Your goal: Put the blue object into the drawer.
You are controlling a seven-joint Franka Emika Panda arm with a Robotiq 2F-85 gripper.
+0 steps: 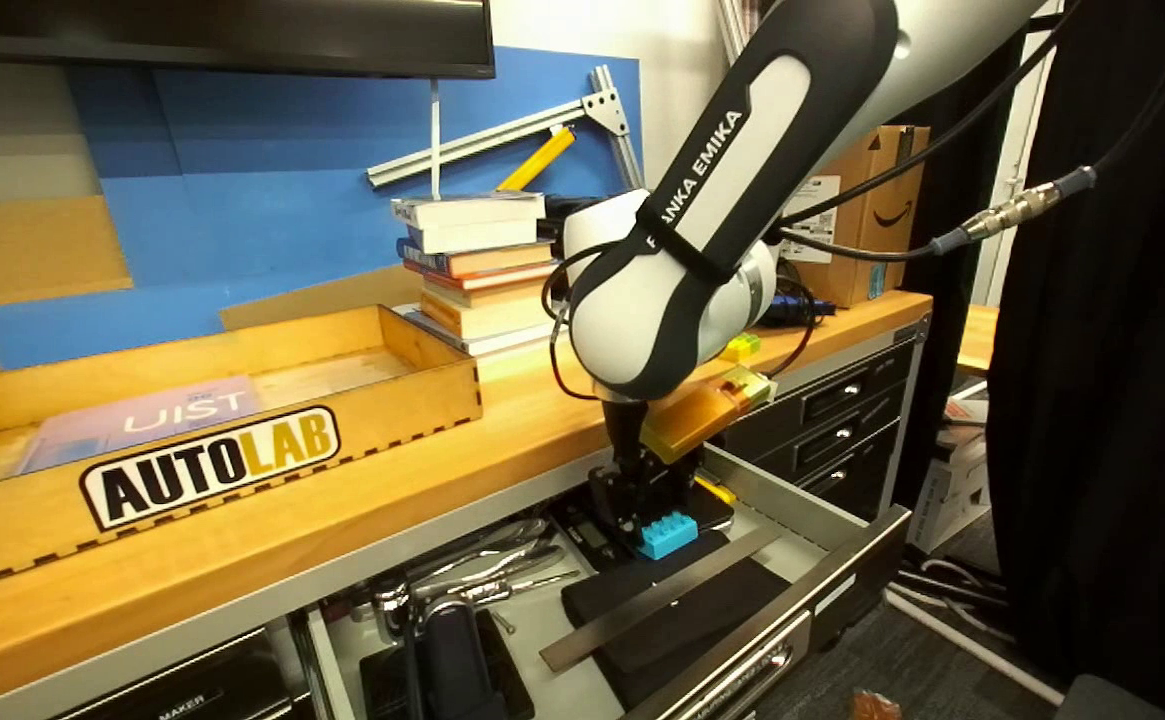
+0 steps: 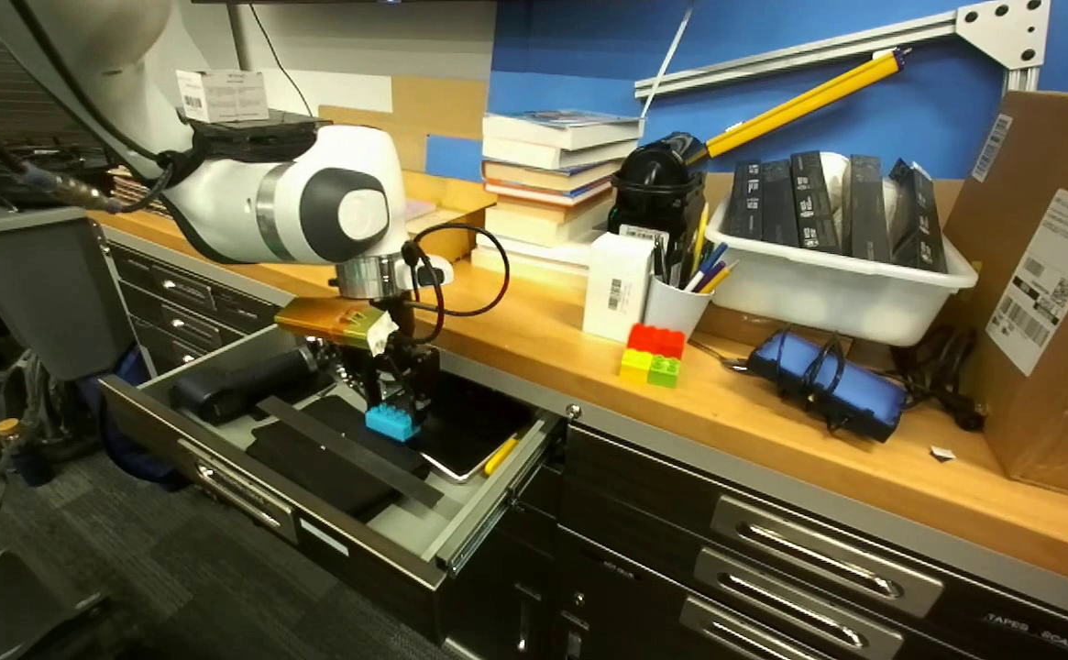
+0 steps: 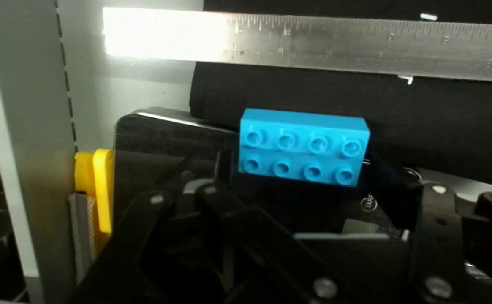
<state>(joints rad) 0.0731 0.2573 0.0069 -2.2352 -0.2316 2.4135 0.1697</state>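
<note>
In an exterior view the robot arm [image 1: 712,170] bends down over the edge of the bench [image 1: 527,392], and the gripper [image 1: 654,512] points into the pulled-out drawer [image 1: 792,505]; the blue block [image 1: 669,537] shows at its lower end, within the drawer's walls. Take the block as the centre of the dial: a steel rule [image 1: 662,598] lies at 6 o'clock, an orange-and-yellow piece [image 1: 692,420] is at 12, a stack of books [image 1: 482,265] on the bench at 11, a cardboard box [image 1: 867,200] at 1, and a wooden tray [image 1: 412,420] lettered AUTOLAB around 10. In an exterior view, read from the same centre, red, yellow and green bricks [image 2: 653,353] sit clumped on the bench between 2 and 3 o'clock, a cup of pens [image 2: 676,307] stands at 2, a blue device [image 2: 866,392] wound with cable is at 3, and inside the drawer a yellow tool [image 2: 501,456] lies between 3 and 4, by the side wall. In the wrist view the fingers [image 3: 391,194] are opening around the block at its short ends, its eight studs toward the camera. The steel rule crosses at 12 over a black sheet [image 3: 313,90]; a glossy black slab [image 3: 157,156] with a rounded corner reaches out to 9, the yellow tool just beside it, and the letters TAR [image 3: 368,204] show at 4. Whether the underside of the block touches the slab I cannot tell.
</note>
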